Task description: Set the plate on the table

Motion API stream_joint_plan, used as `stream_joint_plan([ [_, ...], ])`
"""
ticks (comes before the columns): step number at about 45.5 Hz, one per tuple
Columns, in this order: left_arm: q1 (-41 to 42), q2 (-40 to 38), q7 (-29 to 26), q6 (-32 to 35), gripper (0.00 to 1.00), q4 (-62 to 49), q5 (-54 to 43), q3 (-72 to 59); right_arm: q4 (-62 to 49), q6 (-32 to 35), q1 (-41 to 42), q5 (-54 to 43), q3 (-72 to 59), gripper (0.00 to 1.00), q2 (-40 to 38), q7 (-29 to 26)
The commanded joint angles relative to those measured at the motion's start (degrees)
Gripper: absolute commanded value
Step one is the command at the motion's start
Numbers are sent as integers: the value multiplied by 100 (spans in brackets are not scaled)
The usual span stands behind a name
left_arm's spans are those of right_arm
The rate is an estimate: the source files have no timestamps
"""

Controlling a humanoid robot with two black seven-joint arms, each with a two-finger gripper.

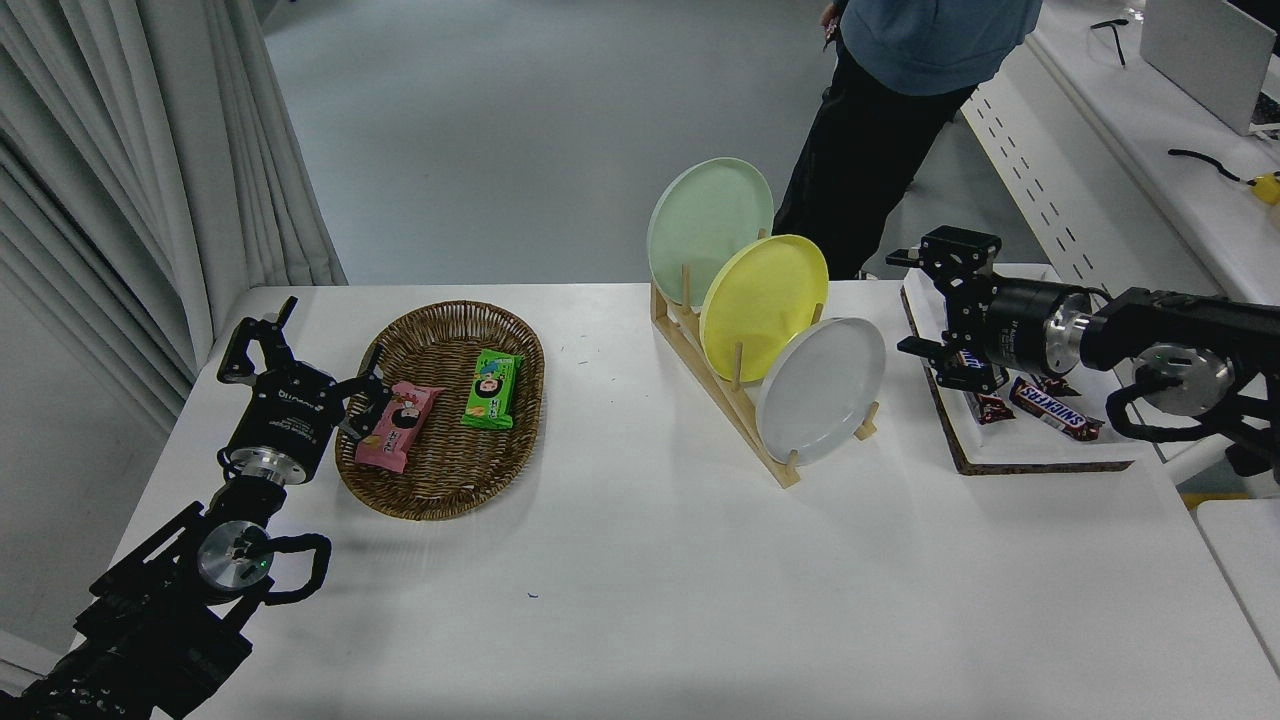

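The light grey-white plate stands on edge in the front slot of a wooden rack on the white table. A yellow plate and a pale mint-green plate stand behind it in the same rack. My right gripper is open and empty. It points left, just right of the rack, a little above and to the right of the grey-white plate, not touching it. My left gripper is open and parked at the lower left, beside the basket.
A wicker basket at the left holds a pink snack pack and a green one. A white tray with candy bars lies under the right arm. A person stands at the far side.
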Motion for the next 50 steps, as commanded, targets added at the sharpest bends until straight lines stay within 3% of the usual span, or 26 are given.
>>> stream_joint_plan([
  [1, 0, 0, 0, 0, 100, 4, 0, 0, -46, -208, -57, 1022, -54, 100, 295, -477],
  [17, 0, 0, 0, 0, 100, 4, 0, 0, -221, -674, -57, 927, 60, 100, 444, -557],
  [30, 0, 0, 0, 0, 100, -5, 0, 0, -476, -674, 4, -5, 60, 100, 629, -565],
  [41, 0, 0, 0, 0, 100, 4, 0, 0, -476, -674, 4, 214, 288, 96, 743, -600],
  [50, 0, 0, 0, 0, 100, 4, 0, 0, -476, -876, 22, 627, 306, 92, 875, -1066],
])
